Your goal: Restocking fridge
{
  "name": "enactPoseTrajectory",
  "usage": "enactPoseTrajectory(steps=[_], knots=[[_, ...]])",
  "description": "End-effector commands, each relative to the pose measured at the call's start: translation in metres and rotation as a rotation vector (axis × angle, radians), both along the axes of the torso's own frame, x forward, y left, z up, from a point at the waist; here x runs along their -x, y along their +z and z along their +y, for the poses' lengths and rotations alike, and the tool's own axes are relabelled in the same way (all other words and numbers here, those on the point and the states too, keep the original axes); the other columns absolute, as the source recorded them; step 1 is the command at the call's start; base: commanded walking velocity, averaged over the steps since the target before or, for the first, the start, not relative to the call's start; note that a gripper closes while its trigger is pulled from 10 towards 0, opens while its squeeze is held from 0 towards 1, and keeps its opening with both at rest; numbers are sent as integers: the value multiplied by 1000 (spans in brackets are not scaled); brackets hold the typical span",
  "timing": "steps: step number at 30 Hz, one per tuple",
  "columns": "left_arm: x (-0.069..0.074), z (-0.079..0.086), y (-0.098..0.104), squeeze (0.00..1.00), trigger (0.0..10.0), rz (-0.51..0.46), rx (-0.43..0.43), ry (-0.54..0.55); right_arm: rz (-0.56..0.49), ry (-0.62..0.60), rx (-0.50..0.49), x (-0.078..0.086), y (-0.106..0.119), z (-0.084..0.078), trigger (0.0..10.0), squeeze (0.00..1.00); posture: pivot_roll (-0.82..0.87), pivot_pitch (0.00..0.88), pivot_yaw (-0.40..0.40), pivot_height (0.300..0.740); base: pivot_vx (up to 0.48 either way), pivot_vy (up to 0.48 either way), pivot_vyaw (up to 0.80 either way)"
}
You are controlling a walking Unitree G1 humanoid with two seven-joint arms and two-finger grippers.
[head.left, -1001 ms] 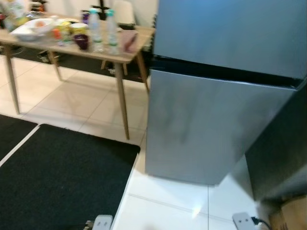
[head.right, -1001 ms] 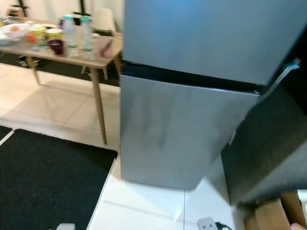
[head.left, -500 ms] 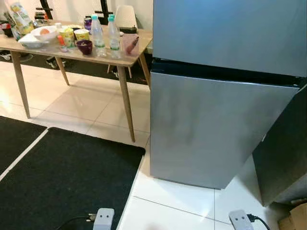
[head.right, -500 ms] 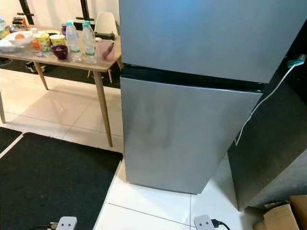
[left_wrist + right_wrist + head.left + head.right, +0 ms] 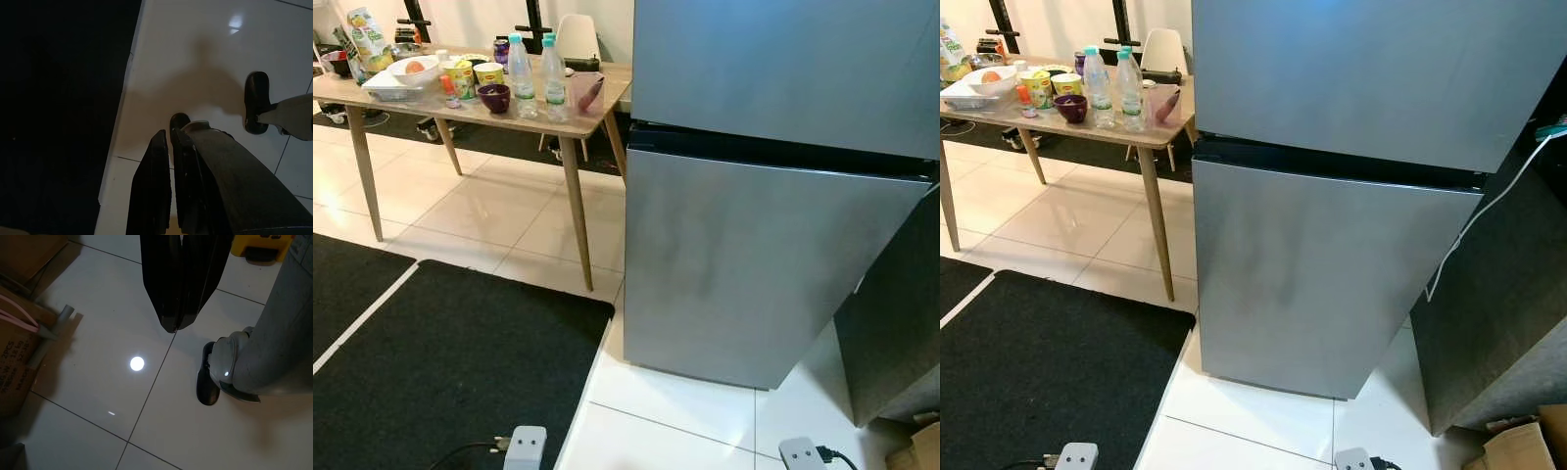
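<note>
A tall silver fridge (image 5: 773, 225) stands in front of me with both doors closed, a dark seam between the upper and lower door. To its left a wooden table (image 5: 573, 119) holds two water bottles (image 5: 537, 75), a purple bowl (image 5: 493, 97), yellow cups (image 5: 476, 74), a white bowl (image 5: 411, 70) and a pink container (image 5: 584, 90). My left gripper (image 5: 170, 142) hangs over the white tile floor, fingers shut with nothing held. My right gripper (image 5: 177, 325) also hangs over the tiles, shut and empty.
A black mat (image 5: 450, 372) covers the floor at the left front. Two white parts of my own arms hang above the floor. A dark cabinet (image 5: 1503, 313) stands right of the fridge, with cardboard boxes (image 5: 1518, 448) at its foot. A white cable (image 5: 1489, 211) hangs beside the fridge.
The camera has steadied and shifted slightly; the blur is gone and the fridge and table sit a little further right in view. Nothing in the scene has moved.
</note>
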State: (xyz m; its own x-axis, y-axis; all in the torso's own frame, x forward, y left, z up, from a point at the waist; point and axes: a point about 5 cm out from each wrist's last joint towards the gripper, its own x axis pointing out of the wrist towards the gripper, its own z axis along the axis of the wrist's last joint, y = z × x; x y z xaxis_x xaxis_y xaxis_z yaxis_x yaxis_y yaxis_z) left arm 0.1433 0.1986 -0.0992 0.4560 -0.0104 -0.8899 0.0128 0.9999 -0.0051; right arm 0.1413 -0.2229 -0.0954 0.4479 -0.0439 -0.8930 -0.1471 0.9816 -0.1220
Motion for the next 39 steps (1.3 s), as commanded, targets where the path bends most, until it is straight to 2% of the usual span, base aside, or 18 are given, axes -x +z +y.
enactPoseTrajectory(steps=[1,20,33,39], knots=[[4,4,-1,0,10000,23,-17,-18,3,-10,-2,2,-1,0,10000,0,-13,4,-19,740,0,0,0],[3,2,-1,0,10000,21,-8,-30,4,-31,0,3,-1,-2,10000,0,-18,6,-18,740,319,0,0],[4,3,-1,0,10000,24,-10,-34,11,-48,-2,5,-1,-2,10000,0,-16,8,-15,740,339,0,-737],[4,3,-1,0,10000,19,-10,-29,8,-57,4,5,-1,-4,10000,0,-16,4,-15,740,313,0,0]])
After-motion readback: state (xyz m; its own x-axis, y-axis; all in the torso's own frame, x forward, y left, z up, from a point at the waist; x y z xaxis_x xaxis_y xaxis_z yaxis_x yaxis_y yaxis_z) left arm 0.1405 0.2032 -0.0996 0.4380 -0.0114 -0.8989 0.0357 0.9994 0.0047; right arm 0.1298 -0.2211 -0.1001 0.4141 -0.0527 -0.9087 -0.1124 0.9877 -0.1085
